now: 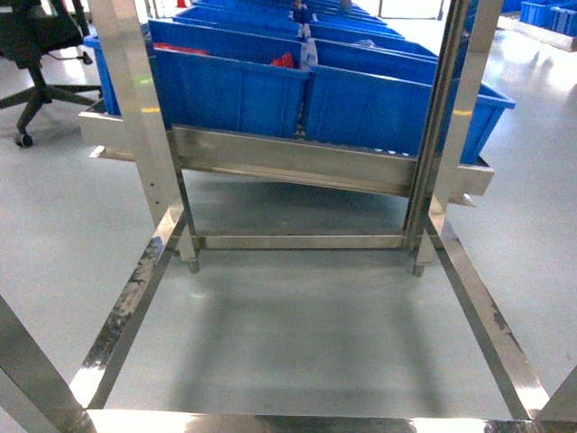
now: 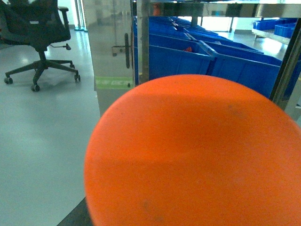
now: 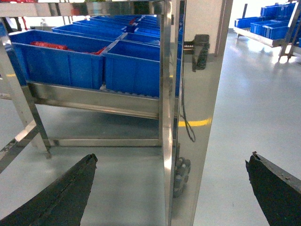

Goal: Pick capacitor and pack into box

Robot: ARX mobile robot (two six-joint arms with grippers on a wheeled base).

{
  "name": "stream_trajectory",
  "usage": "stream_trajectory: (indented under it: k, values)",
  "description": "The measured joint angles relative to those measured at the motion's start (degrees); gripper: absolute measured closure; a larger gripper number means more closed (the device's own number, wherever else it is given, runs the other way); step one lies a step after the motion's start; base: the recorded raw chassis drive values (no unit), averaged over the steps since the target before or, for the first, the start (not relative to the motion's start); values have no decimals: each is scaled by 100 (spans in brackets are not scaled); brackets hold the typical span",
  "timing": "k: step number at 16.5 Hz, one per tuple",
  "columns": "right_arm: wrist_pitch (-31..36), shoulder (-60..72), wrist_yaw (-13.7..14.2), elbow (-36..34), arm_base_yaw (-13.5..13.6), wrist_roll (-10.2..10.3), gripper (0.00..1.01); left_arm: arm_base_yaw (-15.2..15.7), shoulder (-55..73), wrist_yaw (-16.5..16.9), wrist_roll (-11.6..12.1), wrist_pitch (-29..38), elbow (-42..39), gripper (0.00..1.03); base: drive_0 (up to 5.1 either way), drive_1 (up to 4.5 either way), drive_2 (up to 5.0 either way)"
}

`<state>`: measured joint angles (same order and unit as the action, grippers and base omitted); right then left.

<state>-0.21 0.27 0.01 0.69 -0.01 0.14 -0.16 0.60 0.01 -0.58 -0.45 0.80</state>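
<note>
A large, smooth orange round object (image 2: 197, 155) sits right against the left wrist camera and fills most of that view. I cannot tell whether it is the capacitor. It hides my left gripper's jaws, and only a dark sliver (image 2: 75, 217) shows at its lower left edge. My right gripper (image 3: 171, 157) is open, its two black fingertips (image 3: 66, 193) far apart with nothing between them. It hangs above the floor in front of a steel rack post (image 3: 169, 117). The box is out of view. Neither gripper shows in the head view.
A stainless steel rack (image 1: 297, 162) carries rows of blue plastic bins (image 1: 234, 90), some holding red parts (image 1: 284, 61). Its lower frame rails (image 1: 135, 298) lie near the grey floor. A black office chair (image 2: 40, 33) stands at the left. More blue bins (image 3: 263, 16) are far right.
</note>
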Motion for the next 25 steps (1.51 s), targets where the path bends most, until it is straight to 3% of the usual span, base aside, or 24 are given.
stream_trajectory:
  k: [2, 25]
  values:
    - [-15, 0, 7, 0, 0, 0, 3, 0, 0, 11, 2, 17, 0, 59, 0, 0, 0]
    - [17, 0, 0, 0, 0, -2, 3, 0, 0, -20, 0, 2, 0, 59, -495, 249, 249]
